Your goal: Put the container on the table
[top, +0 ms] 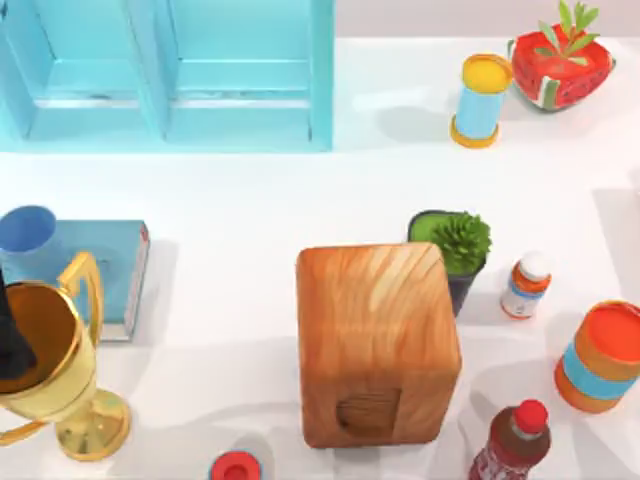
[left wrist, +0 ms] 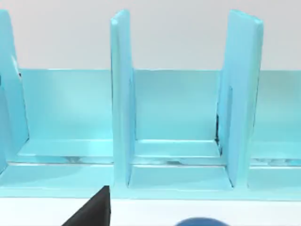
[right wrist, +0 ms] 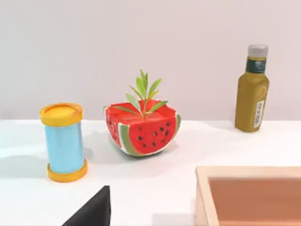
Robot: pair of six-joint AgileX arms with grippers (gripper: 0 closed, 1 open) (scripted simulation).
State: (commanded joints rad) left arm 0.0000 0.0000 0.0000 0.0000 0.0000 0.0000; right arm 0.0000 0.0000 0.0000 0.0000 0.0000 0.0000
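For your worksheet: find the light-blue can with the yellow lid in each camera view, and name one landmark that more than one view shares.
Top view: the light-blue can stands upright at the far right of the table, just left of the watermelon planter.
Left wrist view: not in it.
Right wrist view: the can stands beside the watermelon planter.
Shared landmark: the watermelon planter, beside the can in both.

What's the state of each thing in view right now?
container: upright, open top, at the table's left edge on top of the book
book: lying flat
trophy: upright on the table
wooden block: standing on end
light-blue can: upright, yellow lid on
orange can: upright
red-capped bottle: upright, capped
small white-capped bottle: upright, capped
shelf: its bays hold nothing
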